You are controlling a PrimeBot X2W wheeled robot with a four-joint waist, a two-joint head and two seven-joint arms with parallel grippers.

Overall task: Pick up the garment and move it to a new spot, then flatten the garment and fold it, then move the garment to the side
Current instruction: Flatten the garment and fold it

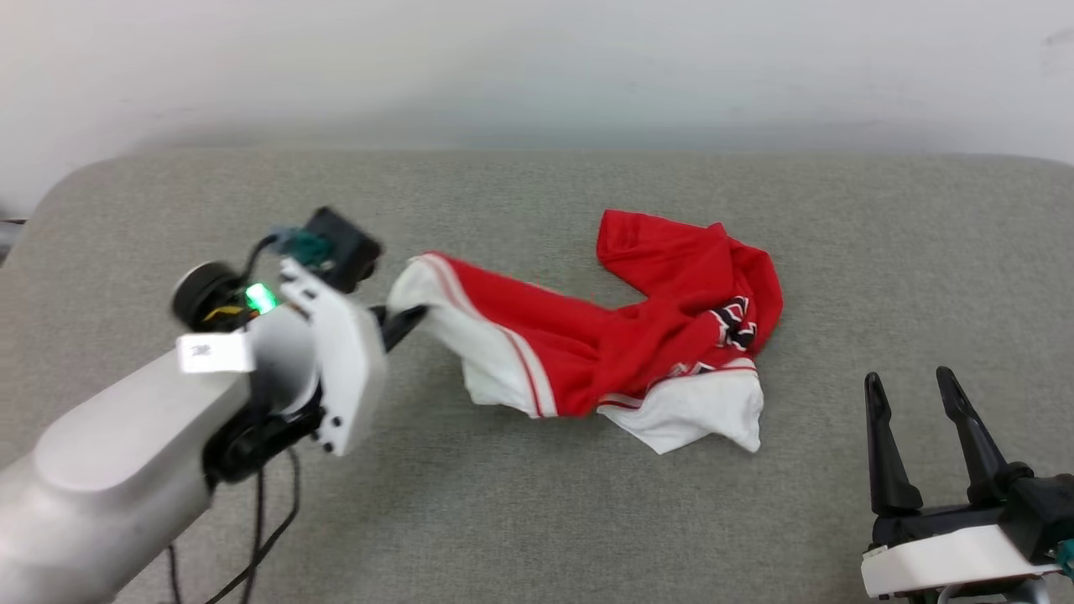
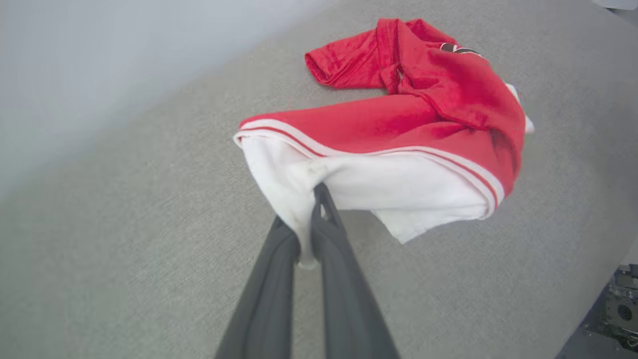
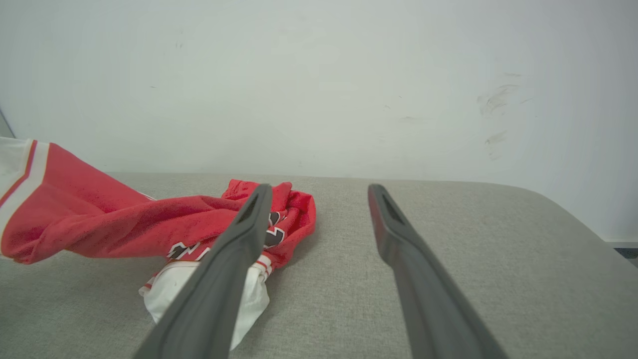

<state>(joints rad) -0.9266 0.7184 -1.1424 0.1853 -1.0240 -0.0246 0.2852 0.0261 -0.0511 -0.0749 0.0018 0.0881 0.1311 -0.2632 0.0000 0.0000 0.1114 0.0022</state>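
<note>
The garment point(image 1: 638, 335) lies crumpled at the middle of the table point(image 1: 537, 520). Its long axis runs left to right. Its left end, a white sleeve point(image 2: 299, 174) with striped trim, is lifted off the table, while the red bulk and a second white sleeve point(image 1: 696, 415) rest on it at the right. The table has a grey woven cover and rounded corners, and a pale wall point(image 1: 537, 67) stands just behind it. Black, white-outlined lettering point(image 1: 734, 323) is folded in and unreadable, as is a white tag point(image 1: 214, 352) on the left forearm. The left tool point(image 1: 411, 319) is pinched on the raised sleeve. The right tool point(image 1: 909, 375) stands wide and empty at the near right, apart from the cloth.
</note>
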